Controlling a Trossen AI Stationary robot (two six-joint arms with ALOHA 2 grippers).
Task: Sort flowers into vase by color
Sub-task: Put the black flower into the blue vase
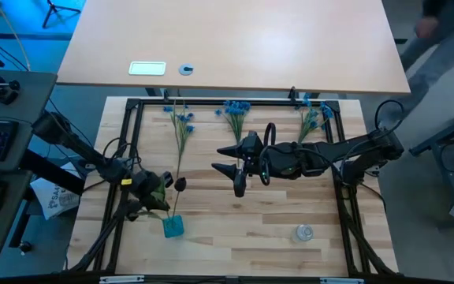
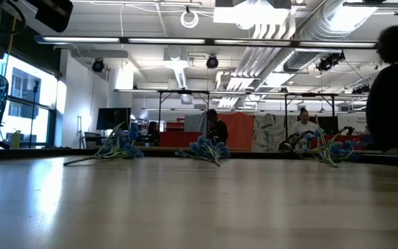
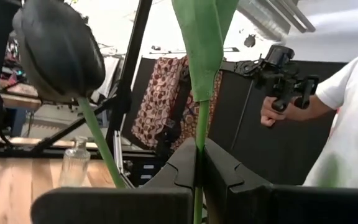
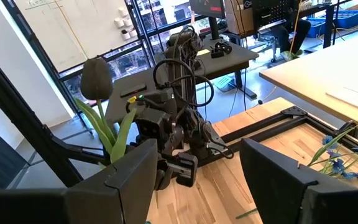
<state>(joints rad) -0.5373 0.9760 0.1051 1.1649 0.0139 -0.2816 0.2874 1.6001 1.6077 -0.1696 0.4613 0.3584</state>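
Note:
My left gripper stands at the table's near left, above the blue vase, and is shut on a leafy green flower with one dark bud. In the right wrist view that bud rises above the left arm. My right gripper hangs open over the middle of the table with its fingers toward the left arm and nothing between them. Three blue-blossomed sprigs lie flat along the far edge. A clear glass vase stands at the near right. My left gripper pinches the flower's green stem just below a long leaf between its two fingers. The fingers point slightly upward, toward the table's right side. The leaf and the bud on its curved stalk rise above the fingers. The gripper hides the stem's lower end.
A black frame runs around the wooden work surface. A second, lighter table stands beyond it with a white card and a small round thing on it. A person holding a device stands off the table's right side.

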